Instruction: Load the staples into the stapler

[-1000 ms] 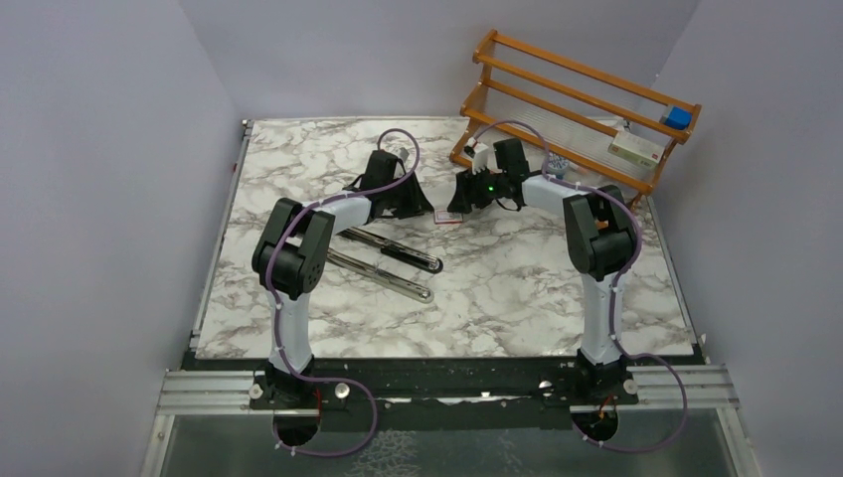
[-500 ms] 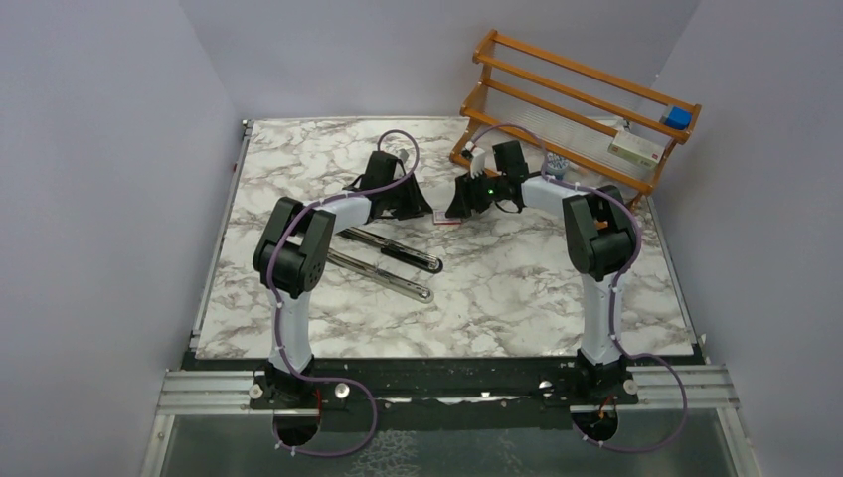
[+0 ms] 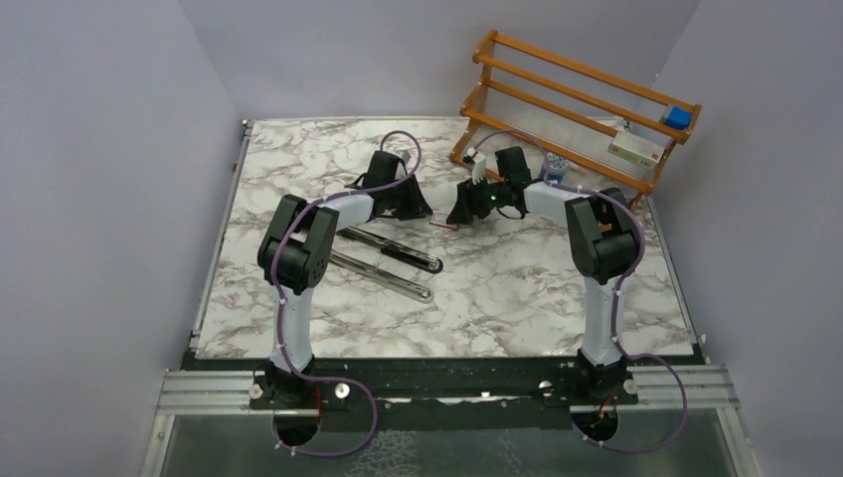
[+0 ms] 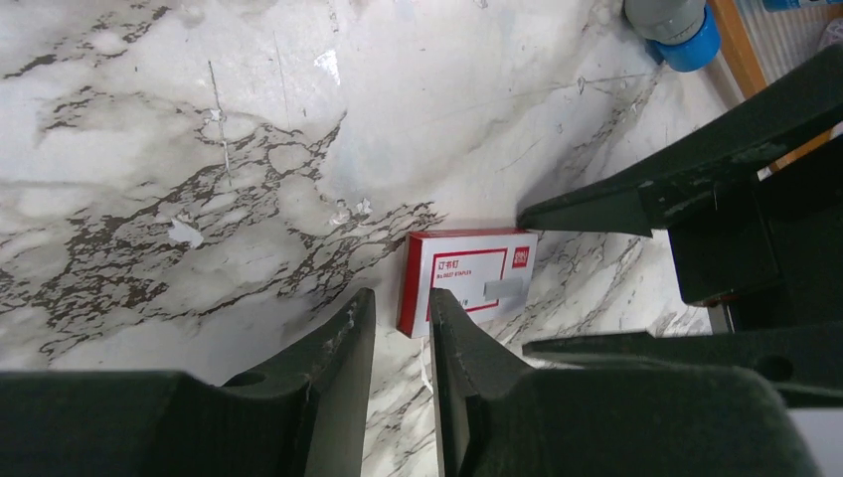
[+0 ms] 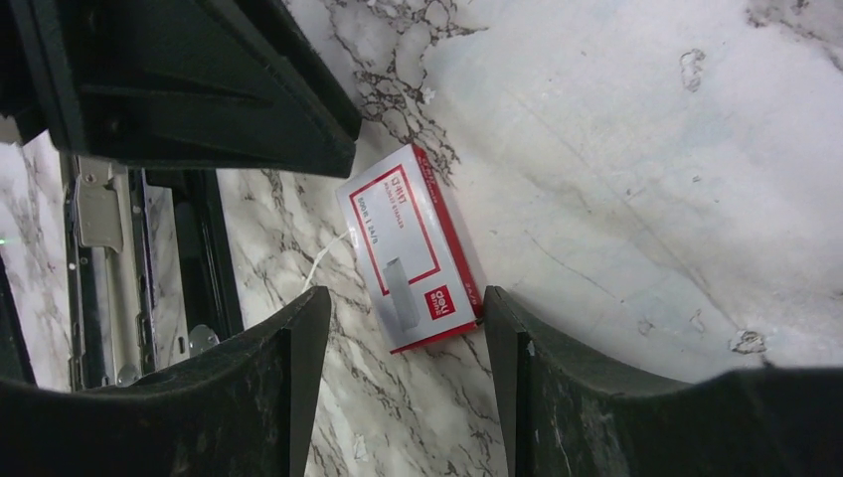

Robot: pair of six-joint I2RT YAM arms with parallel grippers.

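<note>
The staples box [image 3: 443,226], small and red with a white label, lies flat on the marble between both grippers. The stapler [image 3: 386,262] lies opened out to its left, black top arm above the silver channel [image 5: 107,260]. My left gripper [image 4: 400,294] hovers at the box [image 4: 467,278] with its jaws a narrow gap apart. The box's red side edge shows in that gap, and contact cannot be told. My right gripper [image 5: 405,298] is open wide around the box's [image 5: 408,248] near end. Its right finger [image 5: 502,328] sits against a corner.
An orange wooden rack [image 3: 577,99] stands at the back right with a blue block [image 3: 678,117] and a white box [image 3: 636,149] on it. A grey and blue cylinder [image 4: 671,22] stands close behind the staples box. Grey walls enclose the table.
Both pairs of jaws have narrowed a little. My right wrist has shifted slightly toward the box. The stapler has not moved.
</note>
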